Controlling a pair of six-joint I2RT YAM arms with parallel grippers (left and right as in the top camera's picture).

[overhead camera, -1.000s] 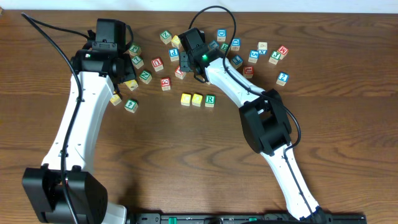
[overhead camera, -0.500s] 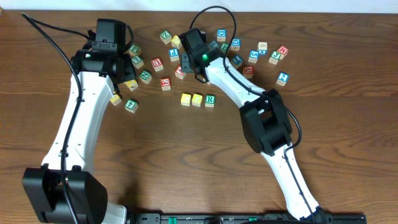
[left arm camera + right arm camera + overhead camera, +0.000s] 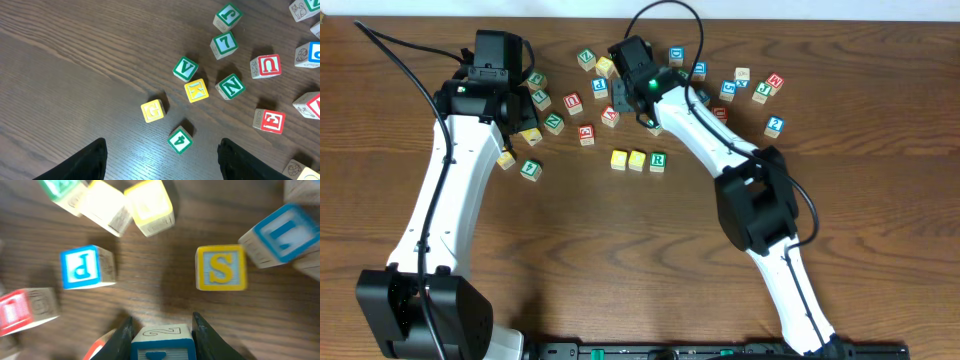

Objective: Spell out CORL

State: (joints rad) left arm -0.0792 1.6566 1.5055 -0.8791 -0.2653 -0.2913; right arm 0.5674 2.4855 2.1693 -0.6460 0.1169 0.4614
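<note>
Three cubes stand in a row mid-table: two yellow cubes (image 3: pixel 618 158) (image 3: pixel 637 159), then the white cube with a green R (image 3: pixel 658 160). My right gripper (image 3: pixel 623 97) hovers over the scattered pile behind that row. In the right wrist view its fingers are shut on a blue-framed cube (image 3: pixel 162 342) with an outlined 2 on its upper side. The letter on that cube's blue face is cut off by the frame edge. My left gripper (image 3: pixel 162 150) is open and empty above the table, near a green 4 cube (image 3: pixel 180 140).
Loose cubes surround the right gripper: a blue P (image 3: pixel 80 269), a yellow S (image 3: pixel 221 267), a blue-lettered cube (image 3: pixel 284 232) and a red one (image 3: pixel 20 311). Near the left gripper lie a yellow G (image 3: pixel 152 110), yellow K (image 3: pixel 196 90), green V (image 3: pixel 185 68) and green N (image 3: pixel 230 86).
The right gripper's fingers have closed in on the blue-framed cube, and the right arm has shifted slightly toward the table's far edge. The left arm has not moved.
</note>
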